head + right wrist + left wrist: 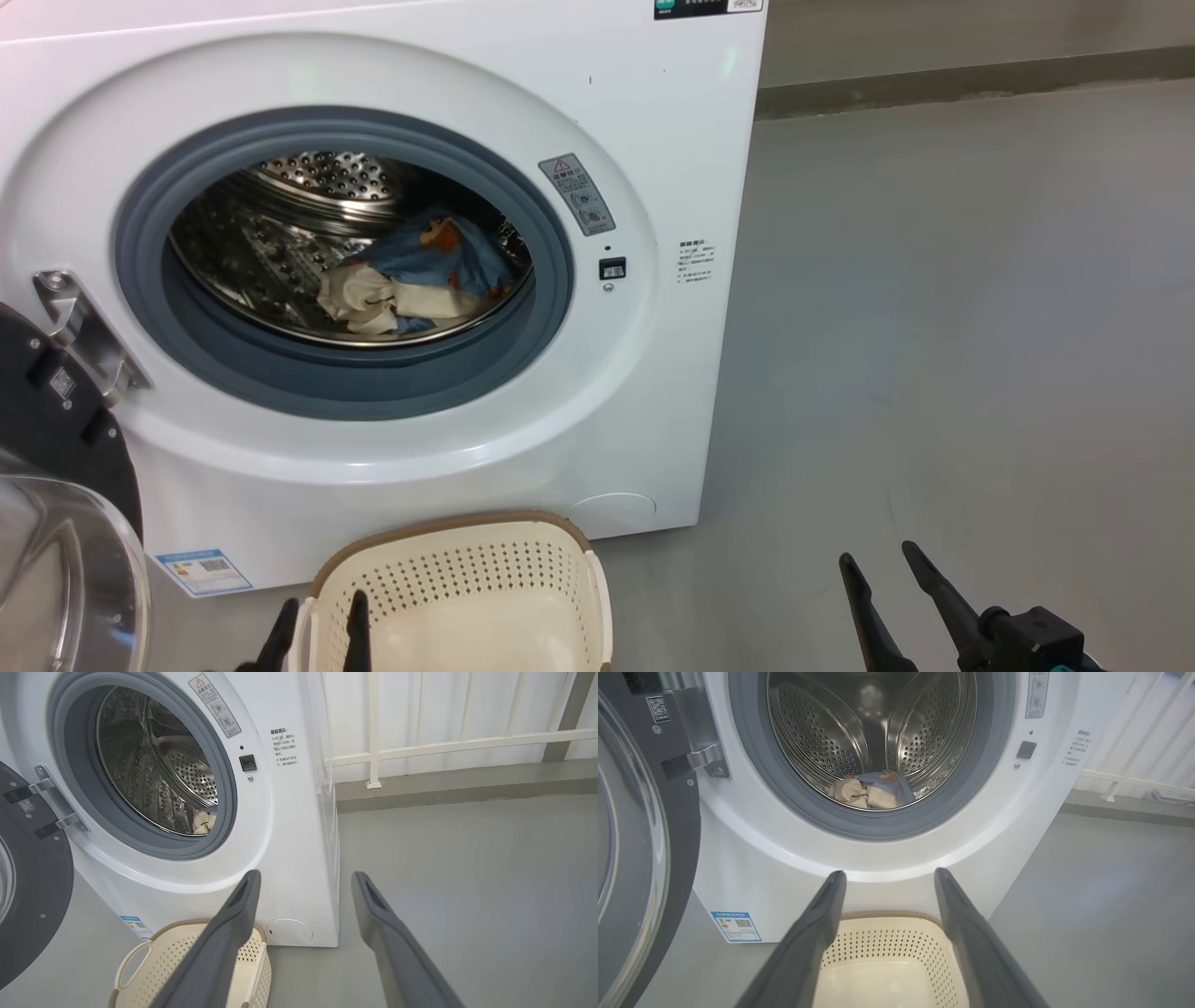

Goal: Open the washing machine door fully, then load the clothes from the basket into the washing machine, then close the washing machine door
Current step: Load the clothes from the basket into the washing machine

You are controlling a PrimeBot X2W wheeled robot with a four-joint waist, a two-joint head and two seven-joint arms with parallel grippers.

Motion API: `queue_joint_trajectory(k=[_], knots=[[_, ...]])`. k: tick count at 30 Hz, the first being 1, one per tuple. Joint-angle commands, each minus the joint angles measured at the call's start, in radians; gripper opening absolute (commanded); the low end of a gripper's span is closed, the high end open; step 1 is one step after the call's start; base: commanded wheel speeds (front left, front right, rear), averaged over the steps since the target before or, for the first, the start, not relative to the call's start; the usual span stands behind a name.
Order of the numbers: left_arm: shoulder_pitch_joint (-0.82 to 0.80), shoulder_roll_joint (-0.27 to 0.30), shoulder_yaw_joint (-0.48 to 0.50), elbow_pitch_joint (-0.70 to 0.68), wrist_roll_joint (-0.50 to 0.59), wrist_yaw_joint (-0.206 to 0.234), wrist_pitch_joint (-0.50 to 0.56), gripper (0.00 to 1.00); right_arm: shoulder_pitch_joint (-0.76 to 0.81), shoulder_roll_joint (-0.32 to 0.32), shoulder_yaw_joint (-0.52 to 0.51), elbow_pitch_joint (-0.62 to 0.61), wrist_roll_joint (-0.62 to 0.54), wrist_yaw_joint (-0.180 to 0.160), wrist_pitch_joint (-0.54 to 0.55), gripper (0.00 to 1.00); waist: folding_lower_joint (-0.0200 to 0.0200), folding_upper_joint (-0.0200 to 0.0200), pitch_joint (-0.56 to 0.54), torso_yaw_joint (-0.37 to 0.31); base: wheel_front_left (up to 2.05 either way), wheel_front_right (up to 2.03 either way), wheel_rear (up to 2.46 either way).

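The left gripper [320, 607] hangs wide open at the basket [448, 530], holding nothing; the right gripper [878, 557], over the floor [934, 327], is wide open and empty too; the basket looks empty; the door [65, 439] stands open on the left; the clothes [420, 275] lie in the drum [280, 243]; loading looks done; next, push the door shut.

The left claw [320, 605], at the bottom edge left of centre in the head view, shows two slim black prongs tapering to blunt points. The right claw [876, 553], at the lower right, has the same long dark pair, rising from a blocky matte black housing [1036, 639] with a rounded joint. In the wrist views the fingers [971, 938] look smooth charcoal grey, widening toward the bottom edge. One of the right pair carries a shallow recessed slot near its tip.
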Motion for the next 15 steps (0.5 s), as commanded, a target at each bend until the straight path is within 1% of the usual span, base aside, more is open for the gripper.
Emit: queue_joint_trajectory(k=[1, 9, 15], knots=[[-0.006, 0.01, 0.035, -0.034, -0.005, 0.008, -0.006, 1.0, -0.005, -0.012, 0.026, -0.027, -0.009, 0.001, -0.012, 1.0, 0.0, 0.0, -0.001, 0.001, 0.0, 0.0, 0.0], [0.037, 0.01, 0.047, -0.084, -0.016, 0.017, -0.006, 1.0, -0.003, -0.022, 0.026, -0.032, -0.014, 0.001, -0.012, 1.0, 0.0, 0.0, 0.003, 0.004, 0.0, 0.0, 0.0], [0.058, 0.01, 0.068, -0.102, -0.001, 0.003, -0.006, 1.0, 0.003, -0.028, 0.014, -0.034, -0.018, 0.001, -0.012, 1.0, 0.0, 0.0, 0.0, 0.005, 0.0, 0.0, 0.0]])
